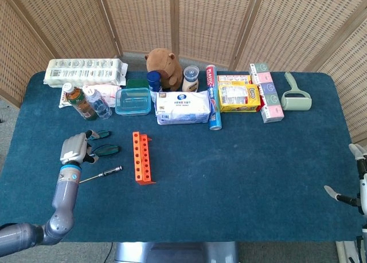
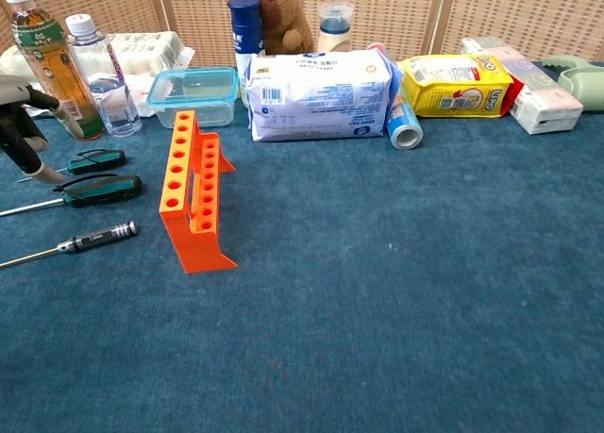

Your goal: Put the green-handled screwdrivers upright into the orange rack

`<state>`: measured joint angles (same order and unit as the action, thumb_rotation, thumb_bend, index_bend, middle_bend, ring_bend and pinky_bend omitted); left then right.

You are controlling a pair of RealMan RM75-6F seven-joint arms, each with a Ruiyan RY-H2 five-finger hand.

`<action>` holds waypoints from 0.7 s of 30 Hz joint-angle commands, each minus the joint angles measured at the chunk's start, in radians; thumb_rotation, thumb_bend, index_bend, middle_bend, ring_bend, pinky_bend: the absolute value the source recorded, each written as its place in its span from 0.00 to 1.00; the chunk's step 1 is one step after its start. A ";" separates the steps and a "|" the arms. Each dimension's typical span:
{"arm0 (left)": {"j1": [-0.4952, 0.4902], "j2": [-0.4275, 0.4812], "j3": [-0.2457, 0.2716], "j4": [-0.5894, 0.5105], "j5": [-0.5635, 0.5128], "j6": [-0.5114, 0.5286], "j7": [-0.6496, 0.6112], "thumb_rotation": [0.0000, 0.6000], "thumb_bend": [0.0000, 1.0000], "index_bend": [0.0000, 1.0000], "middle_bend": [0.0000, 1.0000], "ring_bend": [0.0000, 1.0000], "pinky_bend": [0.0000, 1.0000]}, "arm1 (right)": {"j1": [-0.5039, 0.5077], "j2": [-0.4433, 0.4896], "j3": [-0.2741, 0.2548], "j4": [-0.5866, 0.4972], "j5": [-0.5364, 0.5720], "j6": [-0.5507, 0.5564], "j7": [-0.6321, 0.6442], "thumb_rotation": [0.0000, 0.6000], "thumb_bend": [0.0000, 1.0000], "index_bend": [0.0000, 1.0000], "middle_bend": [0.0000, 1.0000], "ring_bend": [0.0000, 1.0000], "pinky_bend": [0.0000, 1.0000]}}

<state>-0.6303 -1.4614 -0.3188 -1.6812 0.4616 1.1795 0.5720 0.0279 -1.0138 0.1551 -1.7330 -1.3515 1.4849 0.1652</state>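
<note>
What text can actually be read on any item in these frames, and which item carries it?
"PLASTIC": red and white tube, head view.
Yellow packet: large blue word, not cleanly legible.
White wipes pack: print too small.
Tea bottle, egg carton, pastel boxes: blurred.

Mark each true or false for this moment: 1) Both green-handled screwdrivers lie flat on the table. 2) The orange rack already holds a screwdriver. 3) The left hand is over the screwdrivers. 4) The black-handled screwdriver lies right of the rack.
1) True: both green-handled screwdrivers lie flat on the table.
2) False: the orange rack has only empty holes.
3) True: the left hand is above their shafts.
4) False: the black-handled screwdriver lies left of the rack.
</note>
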 commanded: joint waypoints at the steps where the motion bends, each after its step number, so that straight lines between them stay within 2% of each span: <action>1: -0.028 -0.042 -0.001 0.052 -0.035 0.000 0.018 1.00 0.22 0.34 0.96 0.97 1.00 | 0.003 0.000 -0.001 0.001 0.004 -0.008 0.002 1.00 0.08 0.06 0.06 0.00 0.00; 13: -0.082 -0.146 0.003 0.197 -0.108 -0.033 0.055 1.00 0.25 0.34 0.96 0.97 1.00 | 0.004 0.006 0.001 0.004 0.014 -0.018 0.016 1.00 0.08 0.06 0.06 0.00 0.00; 21: -0.100 -0.182 0.009 0.233 -0.096 -0.047 0.058 1.00 0.25 0.34 0.96 0.97 1.00 | 0.006 0.010 0.001 0.007 0.019 -0.027 0.025 1.00 0.08 0.06 0.06 0.00 0.00</action>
<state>-0.7278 -1.6409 -0.3103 -1.4507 0.3657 1.1312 0.6278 0.0334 -1.0041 0.1566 -1.7262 -1.3321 1.4580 0.1903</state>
